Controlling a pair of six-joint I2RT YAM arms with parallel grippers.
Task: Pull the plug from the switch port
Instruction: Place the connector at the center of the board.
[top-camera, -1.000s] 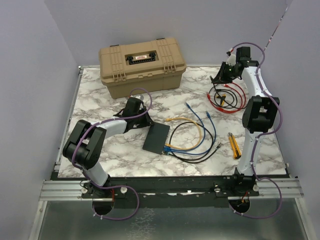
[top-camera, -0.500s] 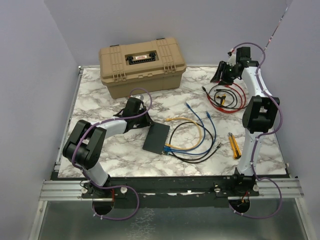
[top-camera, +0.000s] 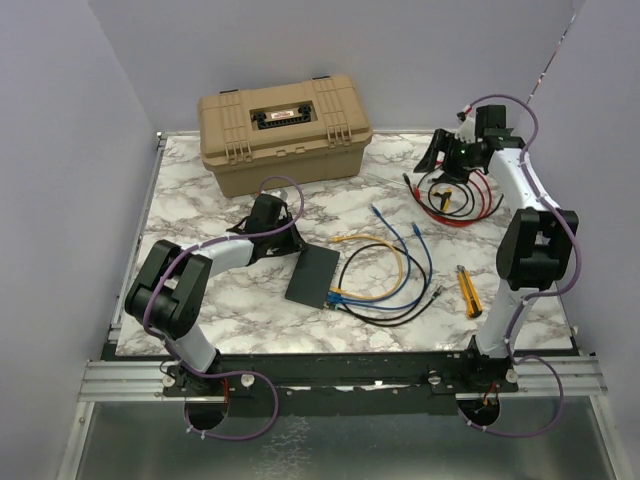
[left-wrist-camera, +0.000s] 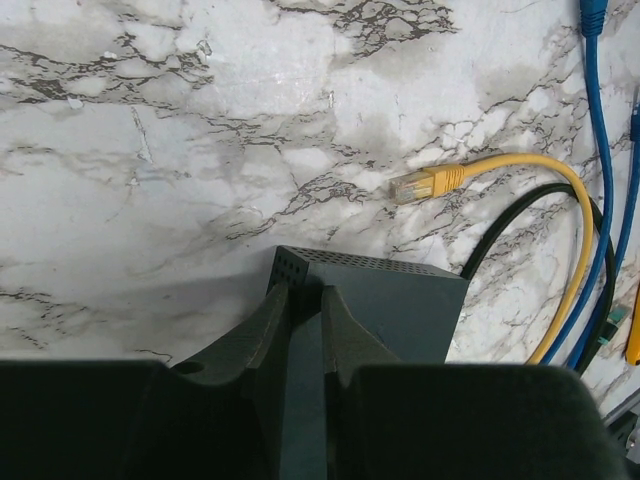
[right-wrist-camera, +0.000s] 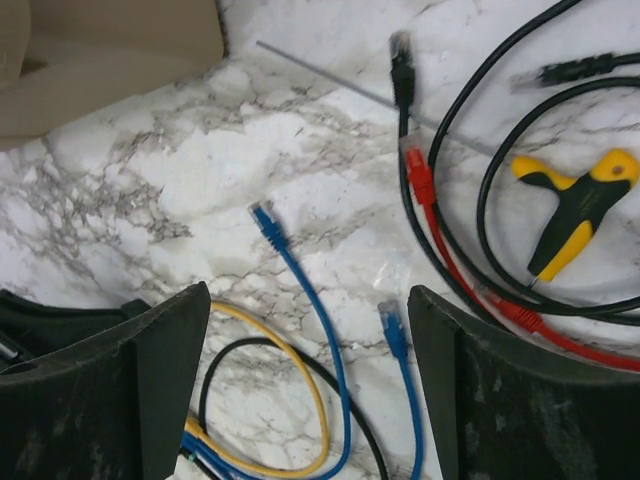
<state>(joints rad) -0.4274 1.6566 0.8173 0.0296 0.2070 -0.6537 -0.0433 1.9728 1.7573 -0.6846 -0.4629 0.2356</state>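
**Right tool springs open while the left tool pins the switch**

Over the last second the right tool (top-camera: 441, 156) has gone from closed to wide open, and its arm has swung a little to the right at the far right of the worktop (top-camera: 200, 300). Nothing else has shifted but a black lead by that tool. Its jaws stand far apart with nothing between them, above a tangle of red and black leads (top-camera: 455, 195).

The left tool (left-wrist-camera: 305, 300) is nearly closed, its two fingers pinching the far edge of the switch (top-camera: 312, 275). The switch lies flat near the middle of the worktop, just right of that arm.

The switch's long axis runs from far to near, leaning slightly left toward its near end. The plugs (top-camera: 333, 296) meet it at the near-right end. From there a blue cable (right-wrist-camera: 300, 270), a yellow cable (left-wrist-camera: 520, 160) and a black cable (top-camera: 420, 300) loop off to the right. Which port each plug sits in is too small to tell.

From the right tool the plugs lie well apart, to the near and left. The left arm is much the nearer, but it is taken up bracing the box, so the pull probably falls to the right arm. It would likely have to draw the plug along the long axis, away from the left tool's hold.

Farther out, a tan toolbox (top-camera: 285, 130) sits at the far left and a yellow knife (top-camera: 468, 290) at the near right.
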